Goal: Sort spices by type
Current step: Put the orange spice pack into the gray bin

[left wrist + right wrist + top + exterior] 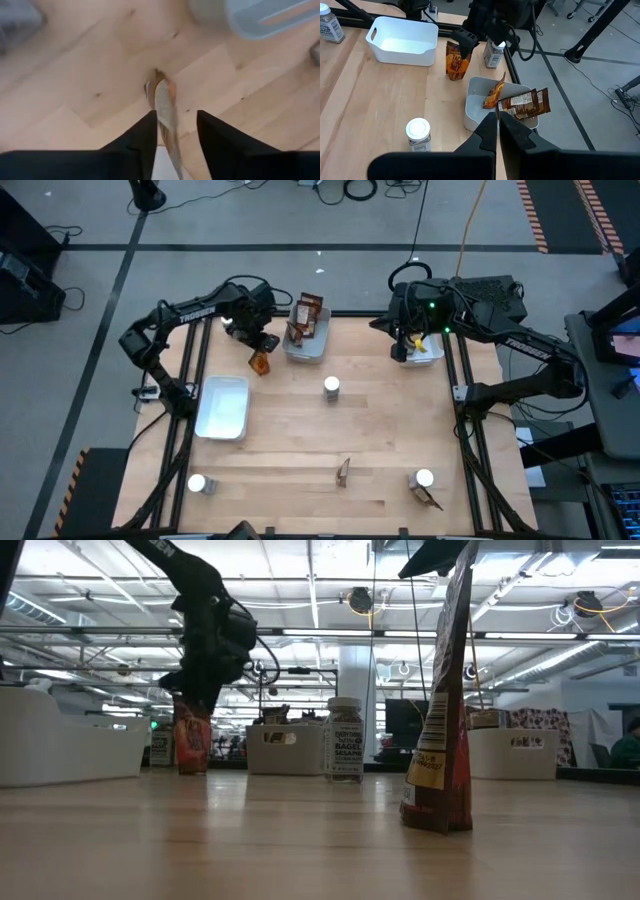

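An orange packet (260, 363) (454, 60) stands upright on its bottom edge on the table, just left of the grey tray (307, 350). My left gripper (172, 131) hangs over it, open, one finger on each side of the packet's top edge (165, 107). Three packets (520, 104) lean inside the grey tray. My right gripper (497, 127) is shut and empty over the right-hand white tray (428, 356). White-capped jars stand at mid-table (331, 387), near-left (197, 483) and near-right (424, 478). Two more packets (344, 471) (428, 498) sit near the near edge. My left gripper lets go of the orange packet's top edge (166, 117) and draws away, fingers across the thin edge. The packet lies close against one finger (147, 135) with a gap to the other; whether it touches, I cannot tell. The packet's bottom rests on the table (190, 768).
An empty white tray (224, 406) sits at the table's left. Another jar (494, 54) stands by the far rail behind the left arm. The wooden middle of the table (380, 430) has a white-capped jar on it. In the low view a packet (440, 710) stands close in front.
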Controlling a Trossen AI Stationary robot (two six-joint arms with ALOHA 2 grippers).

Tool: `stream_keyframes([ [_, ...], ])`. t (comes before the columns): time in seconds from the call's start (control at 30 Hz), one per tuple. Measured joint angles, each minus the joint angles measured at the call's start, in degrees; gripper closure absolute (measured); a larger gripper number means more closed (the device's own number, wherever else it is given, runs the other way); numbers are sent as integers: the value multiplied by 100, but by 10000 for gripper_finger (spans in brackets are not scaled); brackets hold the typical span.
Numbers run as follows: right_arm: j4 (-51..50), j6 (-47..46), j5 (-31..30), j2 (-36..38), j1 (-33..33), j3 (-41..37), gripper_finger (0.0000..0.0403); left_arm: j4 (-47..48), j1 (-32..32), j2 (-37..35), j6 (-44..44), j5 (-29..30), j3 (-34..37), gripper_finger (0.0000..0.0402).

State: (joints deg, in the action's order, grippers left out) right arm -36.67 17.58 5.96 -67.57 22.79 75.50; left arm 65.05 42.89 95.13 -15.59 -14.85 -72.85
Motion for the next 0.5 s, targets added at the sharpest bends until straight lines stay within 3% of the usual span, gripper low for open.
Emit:
stream_keyframes([
  [0.3, -1, -26, 2, -2, 0, 0, 403, 608, 0, -23, 1552, 2, -888, 184],
  [0.5, -1, -42, 2, -2, 0, 0, 403, 1157, -213, -28, 4321, 185, -1177, 179],
])
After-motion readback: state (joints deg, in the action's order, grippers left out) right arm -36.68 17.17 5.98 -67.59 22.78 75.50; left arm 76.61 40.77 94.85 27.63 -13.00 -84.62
